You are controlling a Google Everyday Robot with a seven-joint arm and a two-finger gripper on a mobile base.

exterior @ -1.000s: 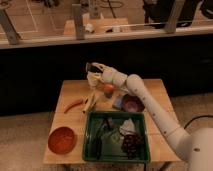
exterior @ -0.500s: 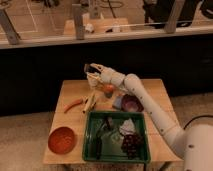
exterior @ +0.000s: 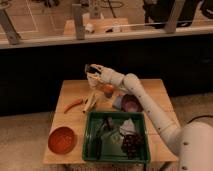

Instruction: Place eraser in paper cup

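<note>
My gripper point(exterior: 92, 73) is over the far left part of the wooden table point(exterior: 155, 90), with the arm reaching in from the right. A pale, whitish shape that looks like the paper cup point(exterior: 94, 82) stands right under the gripper, partly covered by it. A small dark bit shows at the gripper's tip, and I cannot tell whether it is the eraser. No eraser lies apart on the table.
A green tray point(exterior: 90, 145) at the front holds dark grapes point(exterior: 132, 144) and other items. An orange bowl point(exterior: 61, 140) sits front left, a purple bowl point(exterior: 132, 104) right of centre. A carrot point(exterior: 73, 104), a pale yellow stick point(exterior: 90, 102) and an orange fruit point(exterior: 108, 89) lie near the gripper.
The gripper has shifted very slightly left and down over the pale cup shape. Everything else on the table stays put.
</note>
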